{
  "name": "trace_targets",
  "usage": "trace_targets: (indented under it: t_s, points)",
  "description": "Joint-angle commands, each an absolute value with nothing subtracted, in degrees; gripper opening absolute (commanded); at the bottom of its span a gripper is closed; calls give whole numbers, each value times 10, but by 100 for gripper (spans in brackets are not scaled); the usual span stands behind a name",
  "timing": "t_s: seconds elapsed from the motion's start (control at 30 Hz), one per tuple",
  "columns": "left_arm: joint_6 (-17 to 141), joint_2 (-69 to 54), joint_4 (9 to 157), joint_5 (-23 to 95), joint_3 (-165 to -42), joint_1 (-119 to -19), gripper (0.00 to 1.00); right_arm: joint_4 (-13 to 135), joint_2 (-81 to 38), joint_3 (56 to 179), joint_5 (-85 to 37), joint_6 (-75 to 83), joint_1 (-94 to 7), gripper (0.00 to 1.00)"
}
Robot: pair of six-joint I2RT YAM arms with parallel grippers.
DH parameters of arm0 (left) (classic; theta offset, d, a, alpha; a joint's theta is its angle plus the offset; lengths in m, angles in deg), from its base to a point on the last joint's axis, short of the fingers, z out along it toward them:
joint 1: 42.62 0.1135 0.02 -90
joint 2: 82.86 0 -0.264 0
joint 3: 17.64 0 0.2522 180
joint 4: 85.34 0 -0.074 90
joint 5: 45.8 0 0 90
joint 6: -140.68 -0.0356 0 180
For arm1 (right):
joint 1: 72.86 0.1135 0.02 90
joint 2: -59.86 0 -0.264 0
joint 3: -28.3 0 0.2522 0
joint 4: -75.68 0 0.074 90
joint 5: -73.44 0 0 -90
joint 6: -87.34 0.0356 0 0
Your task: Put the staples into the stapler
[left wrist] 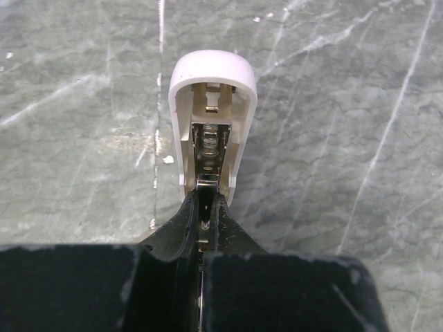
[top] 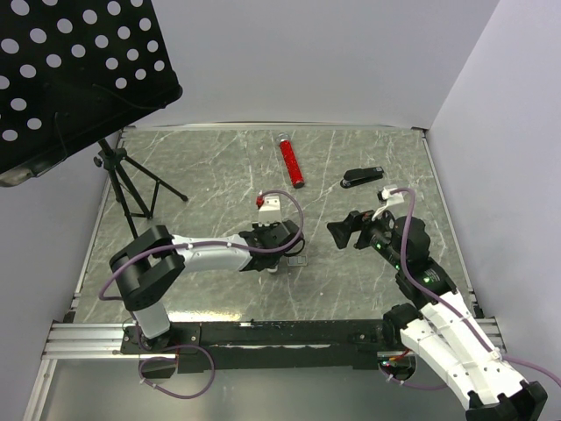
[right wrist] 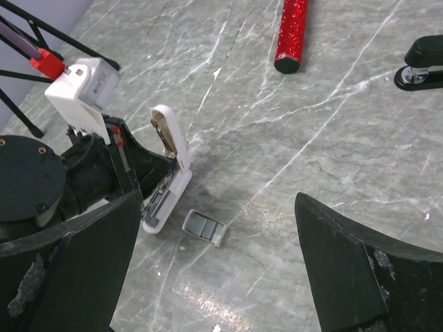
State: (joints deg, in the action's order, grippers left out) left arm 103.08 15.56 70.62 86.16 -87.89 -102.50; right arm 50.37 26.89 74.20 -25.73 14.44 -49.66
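My left gripper is shut on the rear of an opened white stapler, whose lid is tilted up and whose metal channel is exposed above the table. The staples, short grey strips in a small beige tray, lie flat just right of it; in the top view the staples sit beside the left gripper. My right gripper is open wide and hovers to the right of the staples without touching them. In the top view the right gripper is empty. A small black stapler lies closed at the back right.
A red glittery tube lies at the back centre. A black tripod stands at the left under a perforated black panel. White walls close in the back and right sides.
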Motion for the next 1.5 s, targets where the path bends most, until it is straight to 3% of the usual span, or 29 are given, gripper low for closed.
trace_targets:
  t_s: [0.0, 0.37, 0.6, 0.93, 1.47]
  points:
    - [1053, 135, 698, 909, -885, -1026, 1, 527, 275, 737, -266, 148, -498, 98]
    - [1102, 35, 591, 975, -819, -965, 1, 532, 274, 738, -266, 145, -493, 98]
    - [1061, -64, 660, 942, -767, -932, 1, 540, 269, 738, -274, 147, -492, 98]
    - [1133, 66, 625, 904, -870, -972, 1, 541, 259, 741, -275, 146, -492, 98]
    - [1219, 169, 617, 899, -891, -999, 2, 539, 254, 741, -273, 138, -492, 98]
